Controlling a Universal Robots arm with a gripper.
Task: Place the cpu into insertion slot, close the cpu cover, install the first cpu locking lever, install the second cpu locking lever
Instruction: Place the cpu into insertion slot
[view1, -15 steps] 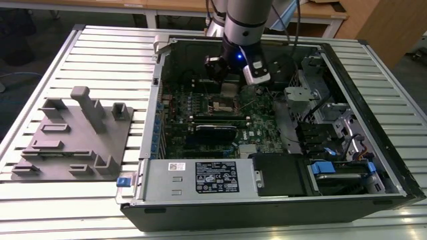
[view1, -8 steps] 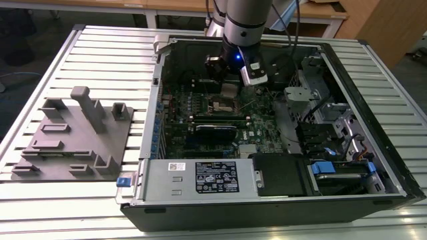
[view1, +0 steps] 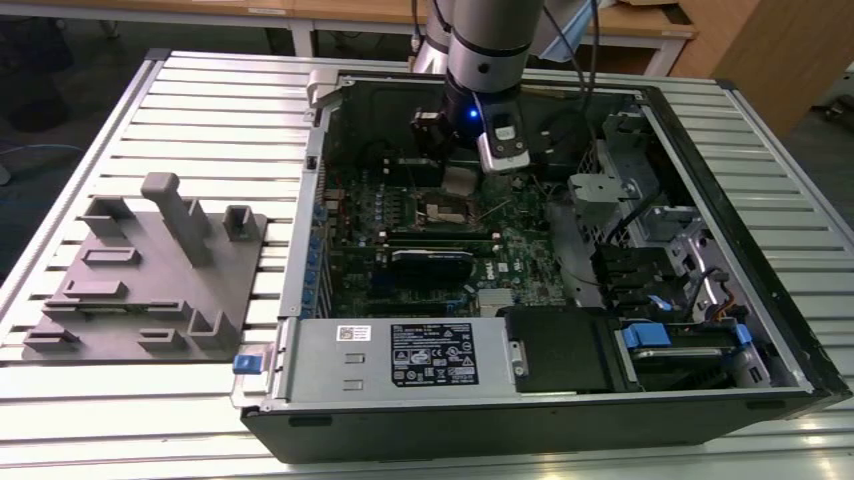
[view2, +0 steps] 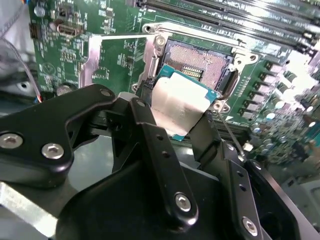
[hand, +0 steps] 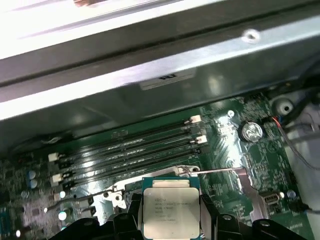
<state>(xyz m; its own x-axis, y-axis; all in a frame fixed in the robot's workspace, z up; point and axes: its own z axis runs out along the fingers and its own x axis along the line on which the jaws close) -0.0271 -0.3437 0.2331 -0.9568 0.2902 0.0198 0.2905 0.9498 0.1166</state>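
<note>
My gripper (view2: 177, 111) is shut on the cpu (view2: 182, 97), a flat square chip with a silver-grey top and green edge, held by two opposite sides between the black fingers (view2: 142, 107). The chip hangs tilted just above the insertion slot (view2: 200, 61), whose tan contact field lies bare in its dark frame on the green motherboard (view2: 115, 20). The cpu cover (view2: 91, 55), a thin silvery frame, lies swung open beside the socket. The first wrist view has the cpu (hand: 170, 210) in the gripper (hand: 170, 216). The exterior view places the gripper (view1: 461, 182) over the slot (view1: 447, 212).
The open computer case (view1: 747, 330) has black walls around the board. Long memory slots (hand: 130, 150) run beside the socket. A black card (view1: 430, 262) and power supply (view1: 400, 355) sit nearer the front. A grey fixture block (view1: 147, 270) stands at the exterior view's left.
</note>
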